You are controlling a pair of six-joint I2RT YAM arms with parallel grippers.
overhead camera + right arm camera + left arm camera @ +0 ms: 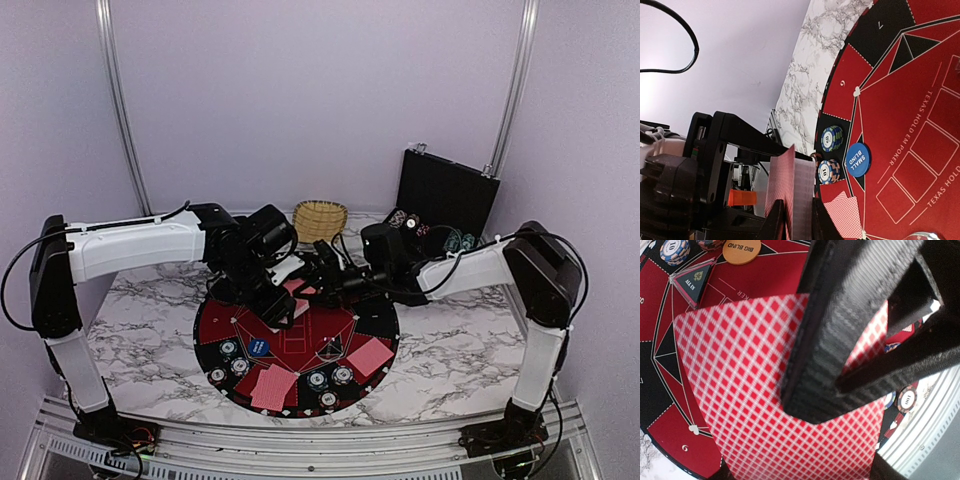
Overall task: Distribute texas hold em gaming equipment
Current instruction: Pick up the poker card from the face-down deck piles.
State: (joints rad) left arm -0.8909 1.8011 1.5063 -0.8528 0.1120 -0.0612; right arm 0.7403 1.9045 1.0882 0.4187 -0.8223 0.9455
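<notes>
Left fingers [830, 340]: spread wide, holding a deck of red-backed playing cards by its two sides. The deck hangs above the round mat [300, 338], over its 12 o'clock rim, where my two arms meet.

Right fingers [772, 225]: they stand close on either side of the same deck, which rises upright between them. I cannot tell whether they pinch it or only flank it.

Under the held deck, from my left wrist:
- an orange disc [741, 250] marked BIG BLIND lies flat on the mat at 11 o'clock in that view
- a triangular marker [692, 282] marked ALL IN lies just beside it, at 10 o'clock

From my right wrist:
- a blue disc [858, 159] marked SMALL BLIND rests on the mat
- two stacks of teal-and-white chips [831, 137] sit just beside it, on the rim side
- a red-backed card lies flat near them

From above:
- cards [272, 385] lie face down on the mat near 6 o'clock, more at 4 o'clock
- chips are grouped at 8 o'clock and at 5 o'clock

The mat sits on a marble-patterned table [450, 350]. A basket [320, 218] stands beyond the mat at 12 o'clock. An open black case [445, 190] stands at 2 o'clock.
</notes>
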